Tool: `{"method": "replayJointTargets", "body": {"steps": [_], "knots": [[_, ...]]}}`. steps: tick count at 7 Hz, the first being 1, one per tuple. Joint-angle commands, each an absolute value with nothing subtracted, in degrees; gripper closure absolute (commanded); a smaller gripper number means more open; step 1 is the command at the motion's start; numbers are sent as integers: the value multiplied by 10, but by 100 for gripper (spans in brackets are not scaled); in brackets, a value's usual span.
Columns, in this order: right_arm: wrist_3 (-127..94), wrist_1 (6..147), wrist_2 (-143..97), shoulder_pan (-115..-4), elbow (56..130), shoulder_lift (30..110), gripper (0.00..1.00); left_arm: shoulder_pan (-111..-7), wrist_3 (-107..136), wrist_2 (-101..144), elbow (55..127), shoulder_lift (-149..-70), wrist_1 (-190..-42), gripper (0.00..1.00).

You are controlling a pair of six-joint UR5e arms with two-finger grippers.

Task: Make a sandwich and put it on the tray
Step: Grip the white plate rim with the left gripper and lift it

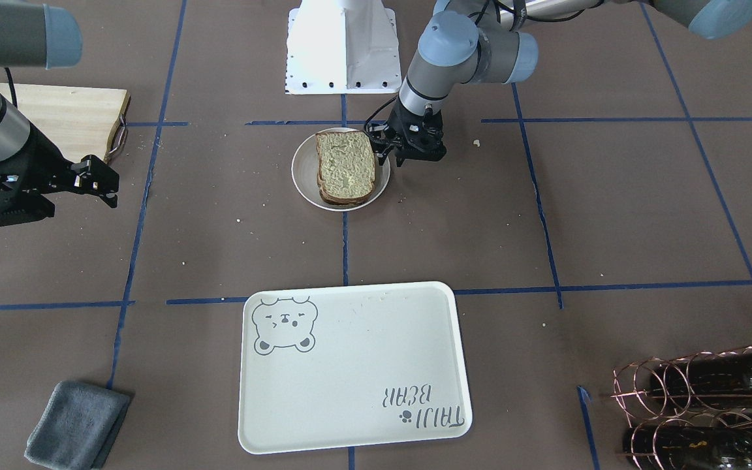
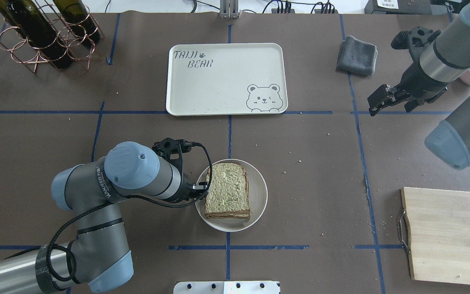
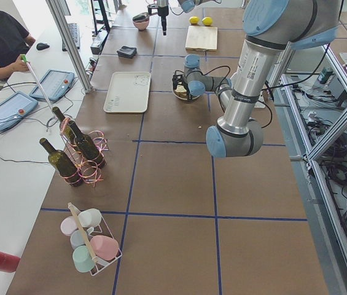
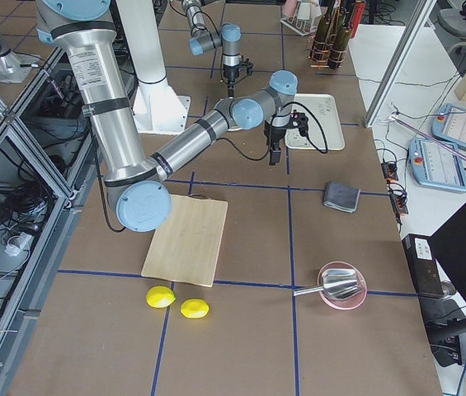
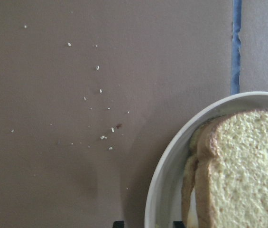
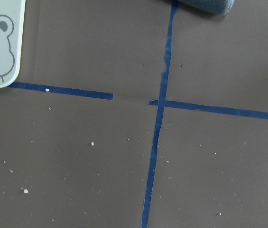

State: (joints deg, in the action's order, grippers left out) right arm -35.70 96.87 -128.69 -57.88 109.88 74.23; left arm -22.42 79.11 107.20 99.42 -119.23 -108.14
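- The robot's white base plate sits at the middle of the bench's near edge.
- A pale wooden cutting board with a metal handle lies toward the near right corner.
- The left gripper is low at the left rim of a round white plate. In the left wrist view its two dark fingertips stand apart with the rim between them, closed on nothing.
- The sandwich lies flat on that plate near the bench's middle, somewhat toward the near edge. It is two slices stacked, and a pale sliver shows between them in the left wrist view. It is well apart from the tray.
- Crumbs are scattered on the brown bench cover around the plate.
- The right gripper hangs above the bench toward the right edge, beyond the cutting board. Its fingers look parted and hold nothing.
- The tray lies flat by the middle of the far edge, with the bear face at its near right corner and "TAIJI BEAR" at its far left.
- A folded grey cloth lies near the tray's right side, by the far edge.
- Dark wine bottles in a copper wire rack occupy the far left corner.
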Motion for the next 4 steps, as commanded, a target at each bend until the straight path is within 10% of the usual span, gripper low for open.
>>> {"method": "replayJointTargets", "body": {"steps": [1, 4], "knots": [[-333, 968, -1302, -600, 1100, 757, 0, -220, 792, 1072, 977, -1204, -1084, 57], [-317, 969, -1302, -613, 1102, 766, 0, -214, 791, 1073, 969, -1209, -1084, 91]]}}
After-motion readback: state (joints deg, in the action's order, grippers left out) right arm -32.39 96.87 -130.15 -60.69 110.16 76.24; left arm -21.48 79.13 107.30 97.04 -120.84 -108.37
